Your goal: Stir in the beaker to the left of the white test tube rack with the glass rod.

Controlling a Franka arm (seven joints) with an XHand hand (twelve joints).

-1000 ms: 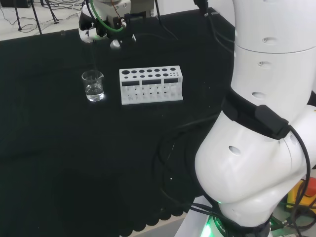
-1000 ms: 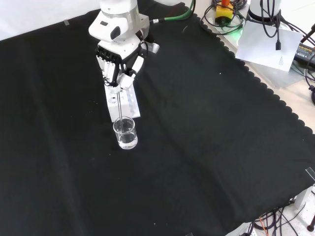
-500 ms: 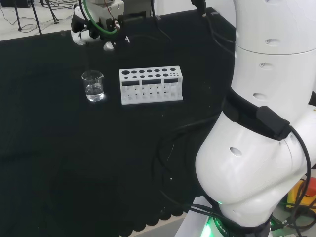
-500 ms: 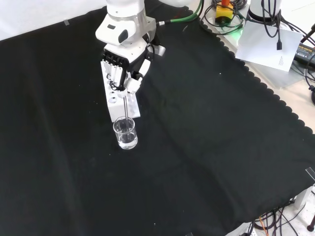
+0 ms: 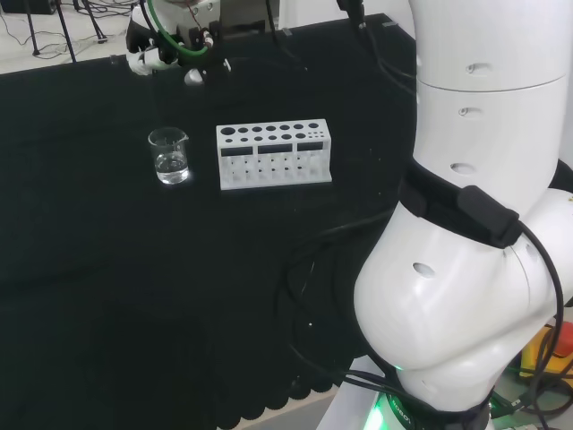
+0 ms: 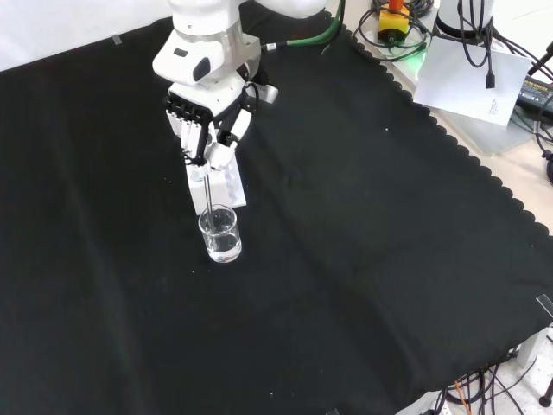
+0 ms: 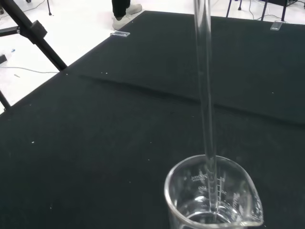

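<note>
Hand (image 6: 206, 130), upper left of front view, fingers curled round glass rod (image 6: 209, 192), held upright so its tip dips into beaker (image 6: 219, 234) for stirring.

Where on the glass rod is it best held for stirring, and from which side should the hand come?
Grip the glass rod at its upper end, coming from above. It stands nearly upright with its lower end inside the beaker, so only the top is free of the rim. The hand already pinches it there, above the beaker, which stands beside the white test tube rack.
</note>
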